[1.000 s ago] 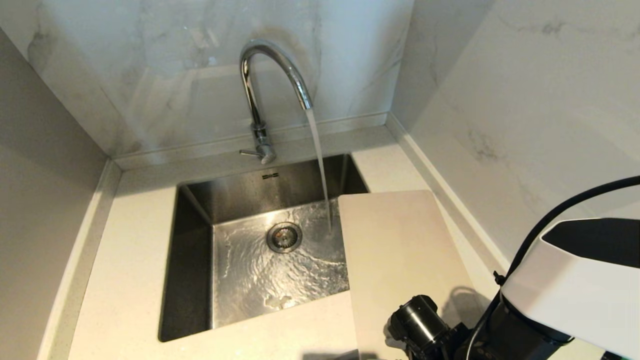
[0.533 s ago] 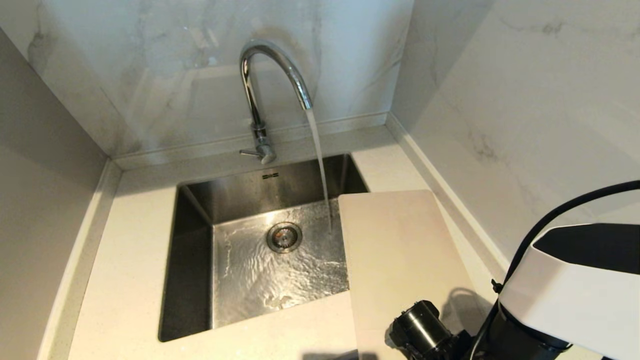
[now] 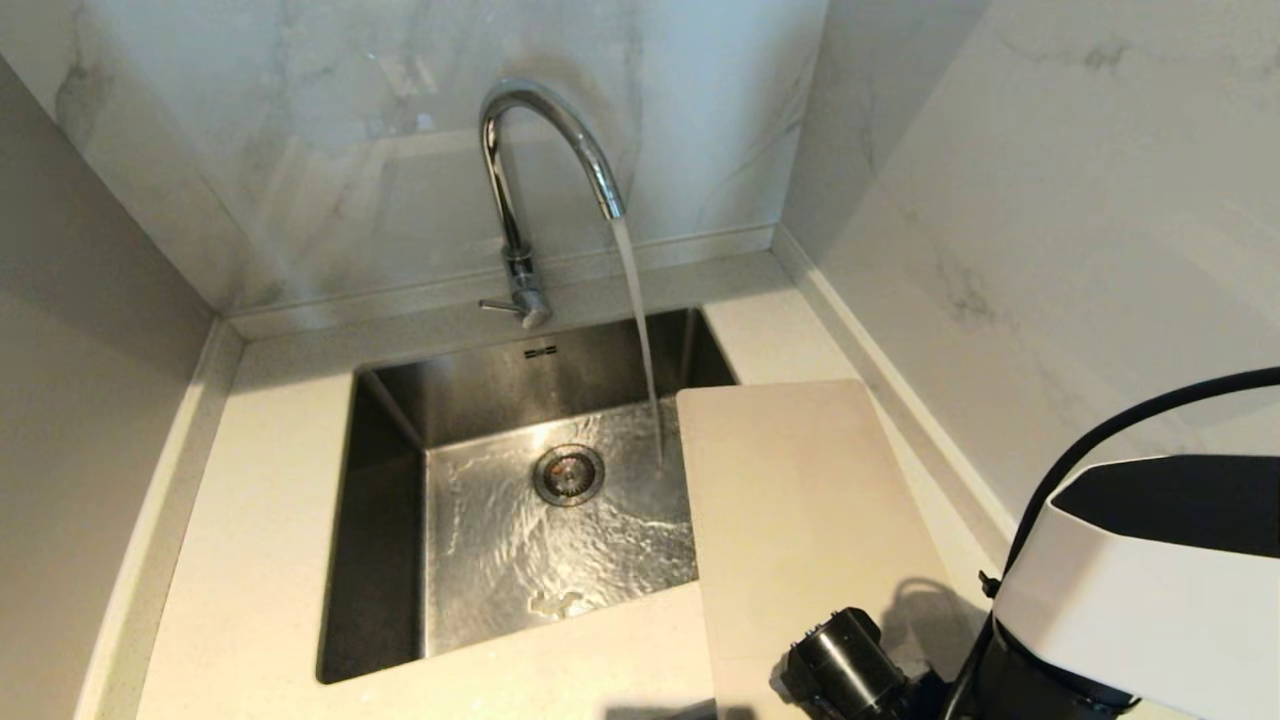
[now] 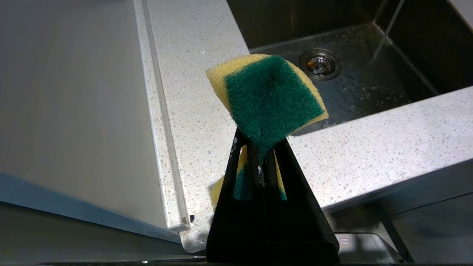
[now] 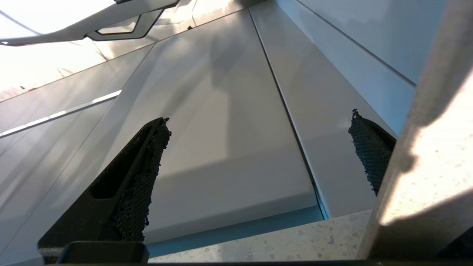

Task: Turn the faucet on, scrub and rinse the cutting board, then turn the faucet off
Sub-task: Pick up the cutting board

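Faucet: we see the faucet (image 3: 545, 150) upright at the back of the sink (image 3: 385, 520), its lever (image 3: 497, 306) pointing left at its base.
Water: a stream (image 3: 637, 320) falls from the spout and lands on the sink floor just left of the board's far corner; the wet floor ripples around the drain (image 3: 568, 474).
Board: the board (image 3: 800, 530) lies flat on the counter (image 3: 250, 560) to the right of the sink, its left edge overhanging the basin. Its near end runs under the right arm (image 3: 1130, 590), so we cannot see the handle cutout.
Left jaws: the left gripper (image 4: 258, 147) is closed tight on the sponge (image 4: 269, 99), green side toward the wrist camera, yellow at the edges. It is raised over the counter's front edge, left of the sink, well apart from the board and outside the head view.
Right jaws: the right gripper (image 5: 258, 144) stands wide open with the board's edge between its fingers (image 5: 144, 166). In its wrist view it faces pale wall panels, with a strip of speckled counter at the near edge.
Board versus right jaws: in the head view the right arm sits over the board's near right corner; the jaws themselves are out of that view, and we cannot tell whether they touch the board.
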